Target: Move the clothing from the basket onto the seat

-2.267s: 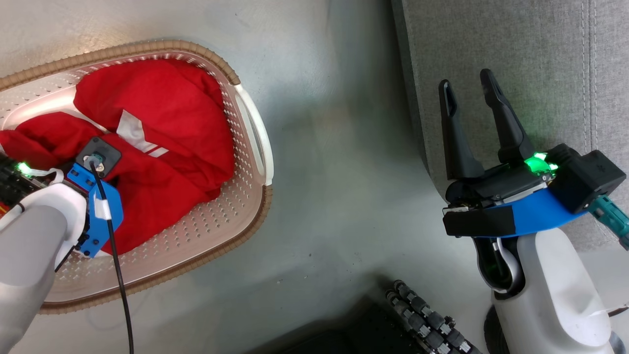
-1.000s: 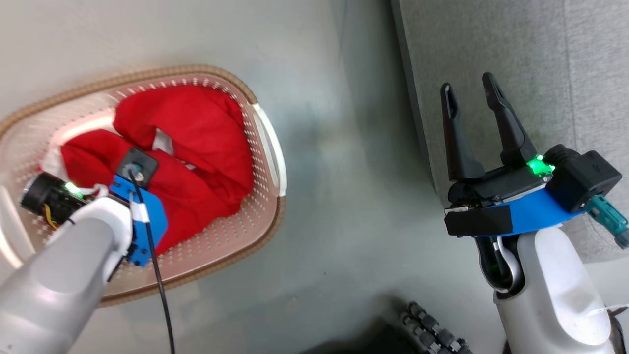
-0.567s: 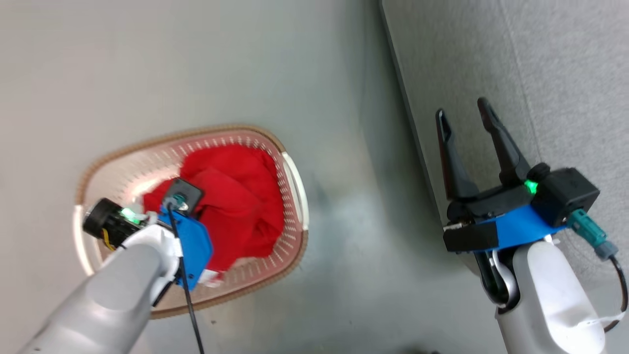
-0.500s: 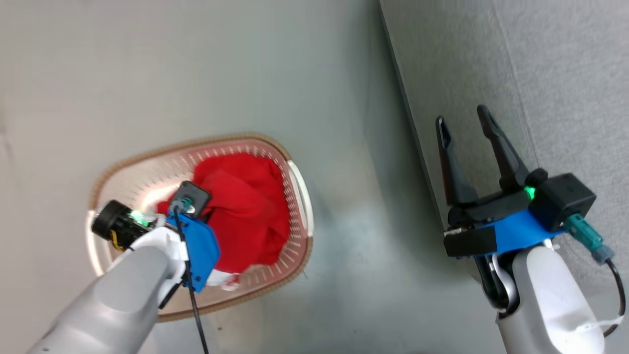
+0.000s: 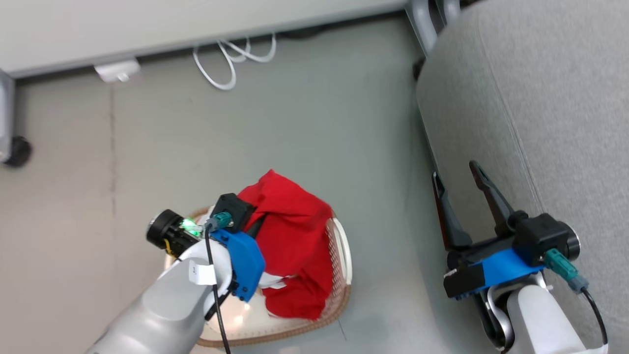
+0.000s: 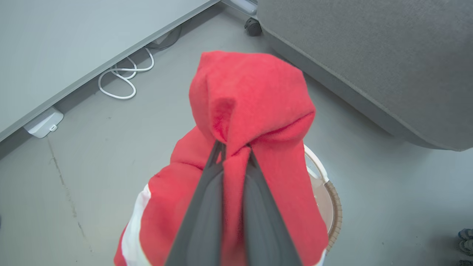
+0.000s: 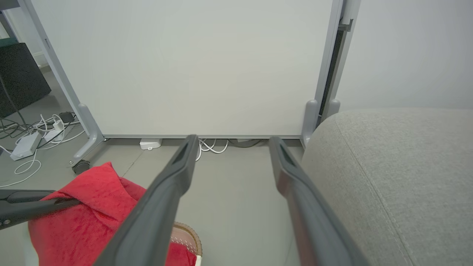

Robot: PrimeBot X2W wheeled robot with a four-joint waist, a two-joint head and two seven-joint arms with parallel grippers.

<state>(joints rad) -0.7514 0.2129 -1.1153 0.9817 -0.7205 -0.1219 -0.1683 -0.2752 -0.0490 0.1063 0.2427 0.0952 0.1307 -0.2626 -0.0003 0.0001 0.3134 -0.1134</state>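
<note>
The red clothing (image 5: 295, 231) hangs bunched from my left gripper (image 5: 259, 225), raised above the cream basket (image 5: 344, 246). In the left wrist view the left gripper (image 6: 233, 145) is shut on a fold of the clothing (image 6: 251, 96), which drapes over both fingers, white trim showing at the lower left. The basket rim (image 6: 334, 214) peeks out below it. My right gripper (image 5: 454, 172) stands open and empty beside the grey seat (image 5: 540, 123). The right wrist view has the open right gripper (image 7: 233, 139), the clothing (image 7: 92, 214) at lower left, the basket rim (image 7: 192, 231) and the seat (image 7: 388, 166).
A white partition panel (image 7: 184, 66) on grey legs stands behind the bare floor. White cables (image 5: 231, 64) and a white adapter (image 5: 115, 71) lie at its foot. A black caster (image 5: 17, 150) sits at far left. More cables and boxes (image 7: 37, 136) lie beyond the panel.
My left gripper has lifted the red clothing up out of the basket, still shut on it. The head camera has risen and tilted, bringing the panel and cables into view. The right gripper stays open.
</note>
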